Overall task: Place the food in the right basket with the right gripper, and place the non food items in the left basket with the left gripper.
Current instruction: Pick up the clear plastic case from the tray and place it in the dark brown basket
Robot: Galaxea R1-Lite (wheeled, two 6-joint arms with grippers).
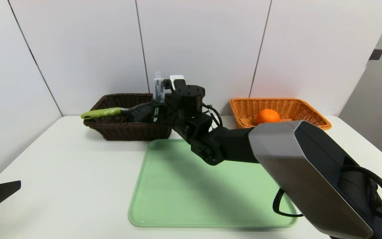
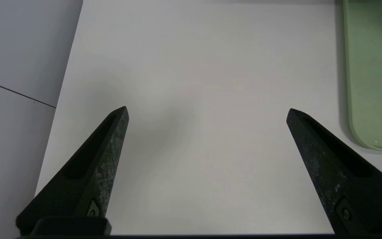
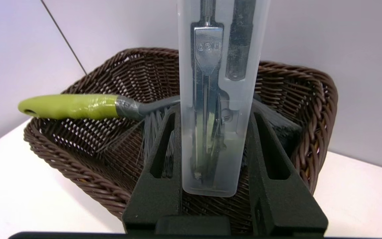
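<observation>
White wall panels back a pale desk [image 1: 61, 172] carrying a light green rectangular mat [image 1: 177, 186], a dark brown woven wicker basket [image 1: 111, 127] and an orange woven wicker basket [image 1: 287, 108] holding a round orange fruit [image 1: 268, 116]. The right gripper [image 3: 216, 149] has its jaws clamped on a clear plastic case containing a metal drawing compass [image 3: 216, 83], which stands upright between them and rises well above their tips. Just beyond the jaws sits the brown basket, already holding a brush with a lime-green handle and grey bristles [image 3: 78, 106]. The left gripper [image 2: 207, 132] hangs parked over bare desk, jaws spread wide and empty, the mat off to one side. The step in hand looks like delivering this non-food case to the brown basket, though with the right arm. Next, the jaws likely need to release the case.
</observation>
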